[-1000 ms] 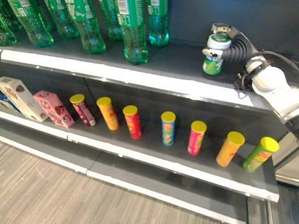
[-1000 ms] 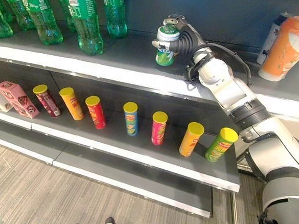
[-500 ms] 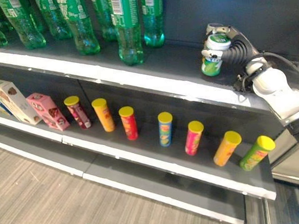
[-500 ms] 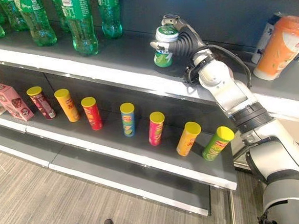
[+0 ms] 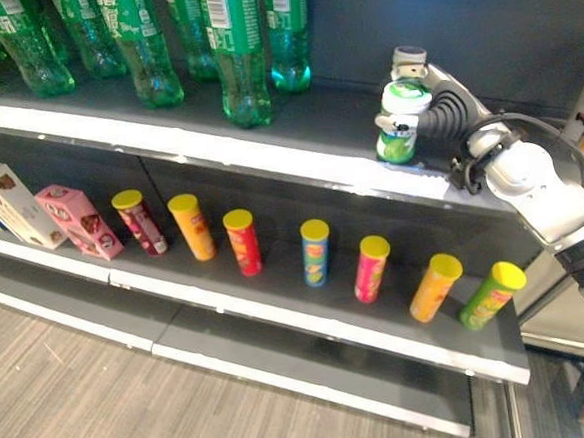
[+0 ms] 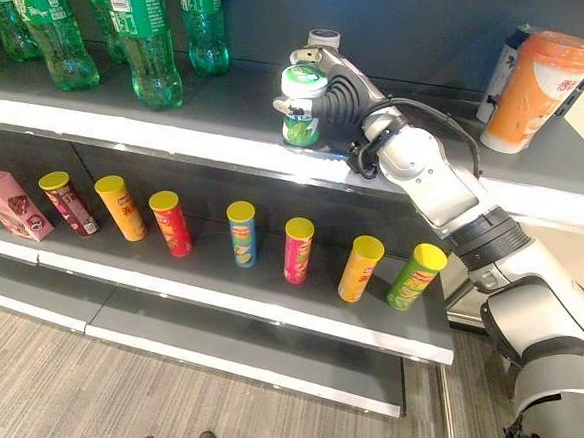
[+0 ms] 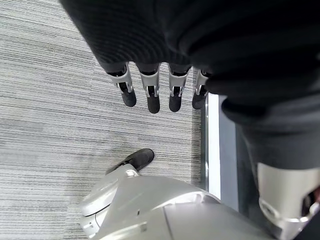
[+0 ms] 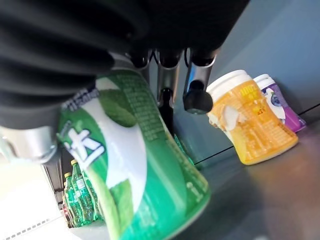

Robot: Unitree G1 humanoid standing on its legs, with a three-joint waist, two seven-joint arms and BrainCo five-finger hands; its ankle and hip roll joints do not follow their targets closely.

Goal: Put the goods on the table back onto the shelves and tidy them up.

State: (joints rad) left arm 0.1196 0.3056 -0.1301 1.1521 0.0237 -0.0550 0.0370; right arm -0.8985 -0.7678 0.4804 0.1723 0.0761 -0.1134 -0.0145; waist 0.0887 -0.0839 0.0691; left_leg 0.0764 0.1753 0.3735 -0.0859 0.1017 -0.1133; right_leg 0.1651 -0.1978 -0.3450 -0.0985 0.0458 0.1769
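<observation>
Three shelves point(image 5: 268, 156) in view, dark grey with white front edges. On the upper shelf, right hand point(image 6: 335, 91) clenched round a green jar point(image 6: 300, 105) with a white lid, jar upright, its base at or just above the shelf surface near the front edge; cannot tell whether touching. Seen in the right wrist view point(image 8: 135, 165) as green and white label with fingers curled about it. Right of the jar on the same shelf, well apart, an orange jar point(image 6: 534, 92) standing upright in front of a purple jar point(image 8: 280, 102). Left of the hand, a cluster of green bottles point(image 5: 230, 43) standing upright, reaching close to the front edge of the upper shelf.

On the middle shelf, seven yellow-lidded tubes in a row, spaced apart, all upright: dark red point(image 5: 138, 222), orange point(image 5: 191, 226), red point(image 5: 241, 241), blue point(image 5: 314, 251), pink point(image 5: 372, 268), orange-yellow point(image 5: 435, 287), and green point(image 5: 492, 294) at the right end. Left of the tubes, a pink box point(image 5: 77, 220) and beside it a cream box point(image 5: 8, 202), both upright.

Left hand point(image 7: 155, 90) hanging over grey striped floor point(image 7: 50, 125), fingers straight and relaxed, holding nothing. Below the shelves, the same grey floor running along the base.
</observation>
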